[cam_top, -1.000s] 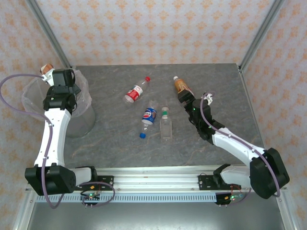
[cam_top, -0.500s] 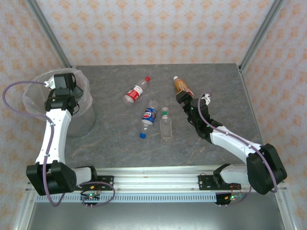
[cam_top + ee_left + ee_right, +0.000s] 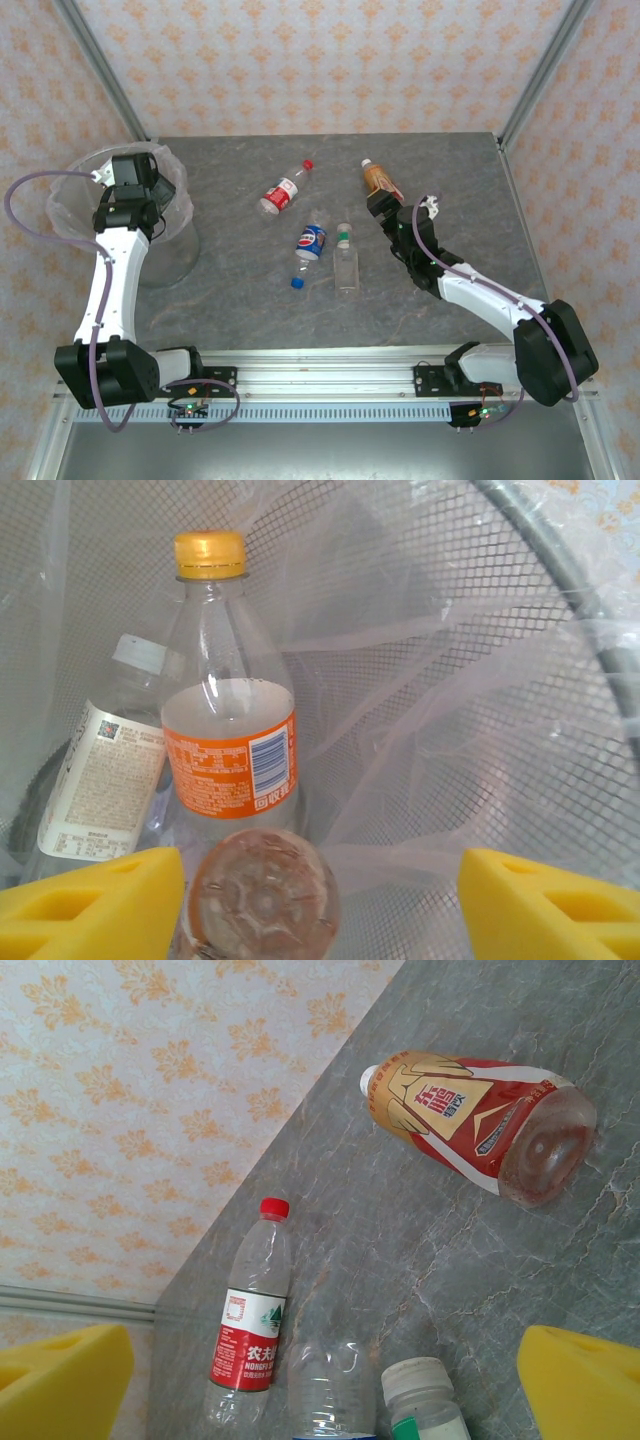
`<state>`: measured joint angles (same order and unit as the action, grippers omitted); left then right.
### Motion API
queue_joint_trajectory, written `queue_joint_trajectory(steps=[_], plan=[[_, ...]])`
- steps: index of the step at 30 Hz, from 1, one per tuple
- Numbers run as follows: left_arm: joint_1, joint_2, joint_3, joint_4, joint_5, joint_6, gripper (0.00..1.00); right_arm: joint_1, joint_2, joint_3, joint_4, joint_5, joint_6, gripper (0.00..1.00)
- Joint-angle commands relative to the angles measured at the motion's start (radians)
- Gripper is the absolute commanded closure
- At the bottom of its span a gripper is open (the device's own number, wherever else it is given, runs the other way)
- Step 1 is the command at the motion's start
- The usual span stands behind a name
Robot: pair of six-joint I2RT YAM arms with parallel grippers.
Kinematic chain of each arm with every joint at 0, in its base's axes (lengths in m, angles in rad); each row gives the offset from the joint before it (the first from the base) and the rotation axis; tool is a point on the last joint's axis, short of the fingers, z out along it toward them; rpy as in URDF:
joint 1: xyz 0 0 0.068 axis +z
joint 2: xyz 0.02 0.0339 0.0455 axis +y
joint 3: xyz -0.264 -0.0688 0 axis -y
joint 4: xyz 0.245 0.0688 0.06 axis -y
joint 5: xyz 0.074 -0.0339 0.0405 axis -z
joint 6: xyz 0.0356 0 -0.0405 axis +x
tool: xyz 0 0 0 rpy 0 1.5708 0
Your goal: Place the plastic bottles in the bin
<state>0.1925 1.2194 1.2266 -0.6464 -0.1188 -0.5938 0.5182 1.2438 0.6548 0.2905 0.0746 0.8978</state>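
The left pincer [image 3: 320, 905] is seen spread wide, gripping nothing, above three plastic bottles [image 3: 228, 760] lodged inside the bin [image 3: 450, 680]. The right pincer [image 3: 320, 1390] is held wide and empty over the desk [image 3: 230, 290], on which four other bottles [image 3: 285, 188] are scattered.

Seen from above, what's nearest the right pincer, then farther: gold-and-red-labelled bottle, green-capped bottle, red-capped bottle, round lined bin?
1. Gold-and-red-labelled plastic bottle, just beyond the right pincer.
2. Green-capped clear bottle, table centre.
3. Red-capped clear bottle, back centre.
4. Round translucent bin, far left.
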Motion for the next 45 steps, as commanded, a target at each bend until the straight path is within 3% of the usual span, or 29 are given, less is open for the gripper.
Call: queue_joint_trajectory(steps=[1,12,17,21,24,29,33,45], plan=[[0.007,-0.036,0.035,-0.033,0.017,0.022,0.26,-0.002,0.008,0.034,-0.011,0.003,0.0,0.01],[0.006,-0.079,0.079,-0.05,0.024,0.054,0.18,-0.003,0.041,0.089,-0.083,-0.034,-0.046,0.01],[0.006,-0.09,0.092,-0.053,0.059,0.075,0.0,-0.003,0.065,0.106,-0.106,-0.027,-0.043,0.01],[0.006,-0.109,0.106,-0.058,0.088,0.086,0.0,-0.003,0.071,0.117,-0.154,-0.009,-0.057,0.01],[-0.012,-0.147,0.103,-0.021,0.172,0.116,0.0,-0.003,0.067,0.107,-0.165,0.003,-0.053,0.01],[-0.185,-0.202,0.109,0.024,0.12,0.218,0.0,-0.003,0.059,0.073,-0.118,0.024,-0.022,0.01],[-0.303,-0.179,0.133,0.027,0.141,0.272,0.0,-0.004,0.063,0.072,-0.104,0.019,-0.013,0.01],[-0.617,0.109,0.235,-0.043,0.092,0.371,0.0,-0.006,0.044,0.042,-0.101,0.016,0.011,0.01]])
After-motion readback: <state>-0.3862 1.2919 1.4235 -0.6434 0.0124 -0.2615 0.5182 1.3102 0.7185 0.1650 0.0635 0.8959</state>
